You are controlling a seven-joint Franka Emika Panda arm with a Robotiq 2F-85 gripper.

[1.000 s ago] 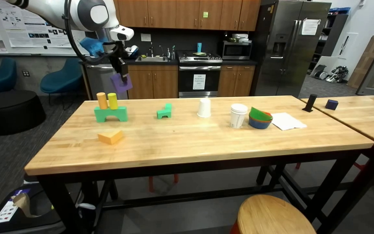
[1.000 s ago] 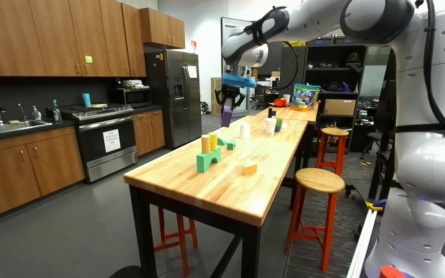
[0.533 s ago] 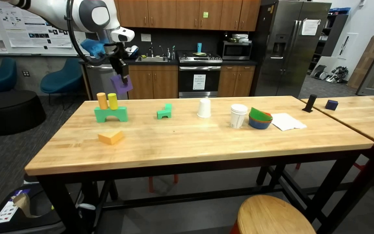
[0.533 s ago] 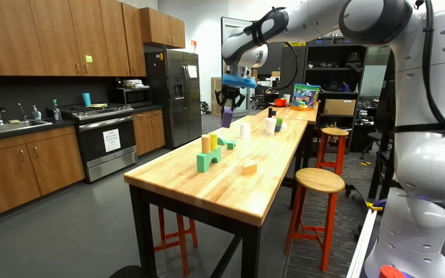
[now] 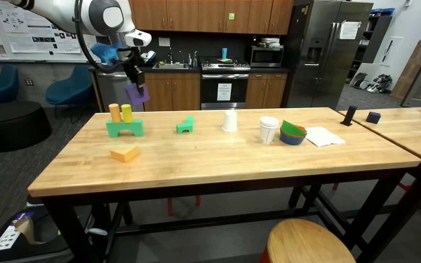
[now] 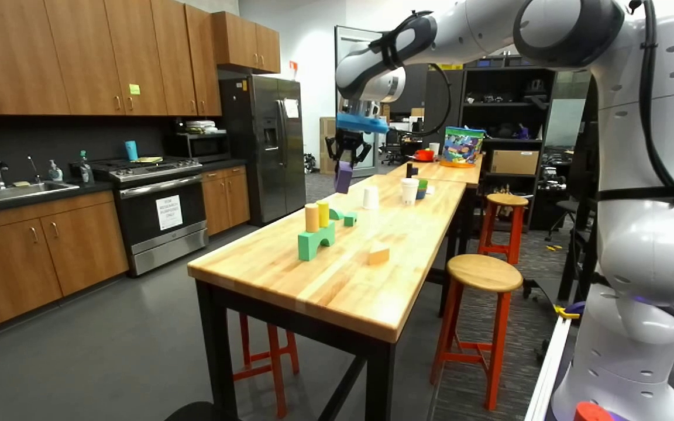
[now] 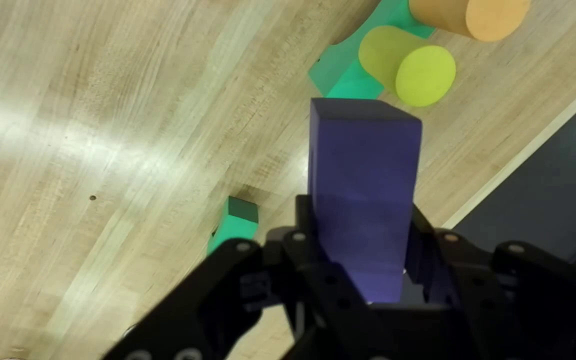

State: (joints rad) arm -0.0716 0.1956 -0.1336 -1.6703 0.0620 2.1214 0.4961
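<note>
Pincer (image 7: 360, 212) grips purple block (image 7: 365, 180), raised above worktop (image 5: 196, 164), far left in an exterior view, near yellow cylinder (image 5: 126, 113). Step appears to be carrying; next move likely calls for steady clearance.

The butcher-block table (image 5: 203, 162) carried a green arch block (image 5: 125, 126), 2 smaller green blocks (image 5: 184, 128), an orange wedge (image 5: 124, 154), 1 inverted cup (image 5: 230, 121), stacked cups (image 5: 267, 132) (all white), nested bowls (image 5: 291, 137) and paper (image 5: 322, 136).
</note>
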